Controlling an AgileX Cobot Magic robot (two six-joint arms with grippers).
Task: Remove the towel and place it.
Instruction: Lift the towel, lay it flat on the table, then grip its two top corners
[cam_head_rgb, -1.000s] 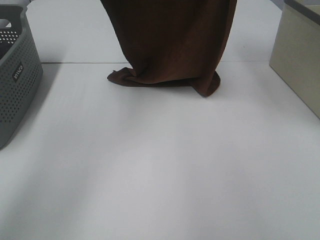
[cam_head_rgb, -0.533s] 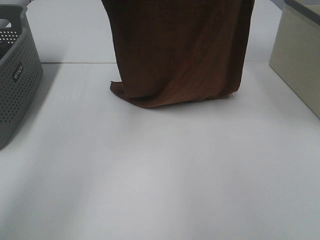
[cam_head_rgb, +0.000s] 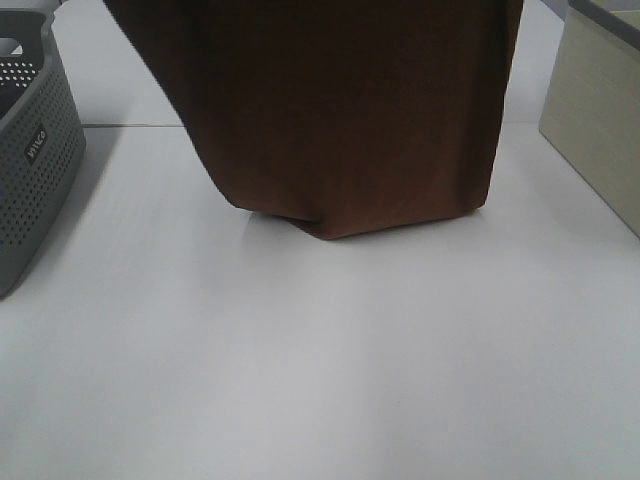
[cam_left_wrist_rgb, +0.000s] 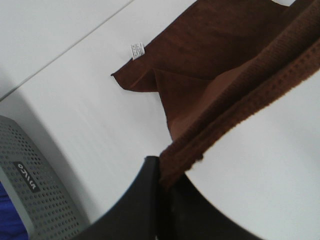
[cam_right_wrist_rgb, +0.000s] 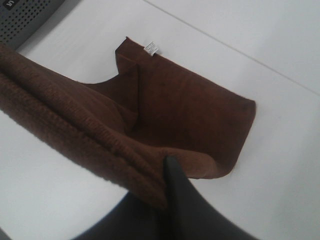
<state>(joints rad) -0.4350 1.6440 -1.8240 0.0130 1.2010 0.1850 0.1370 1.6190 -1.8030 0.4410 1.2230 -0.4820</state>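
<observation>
While left gripper (cam_left_wrist_rgb: 162, 175) and right gripper (cam_right_wrist_rgb: 165, 192) clamp towel (cam_head_rgb: 340, 120) top edge, cloth hangs spread, bottom resting on table (cam_head_rgb: 300, 380) right of basket (cam_head_rgb: 30, 160).

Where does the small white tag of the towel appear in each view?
Exterior high: not visible; the hanging towel shows only plain cloth.
Left wrist: the tag sits on the towel corner lying on the table.
Right wrist: the tag on that same corner.
Shared landmark: the grey basket, seen in all three.
</observation>
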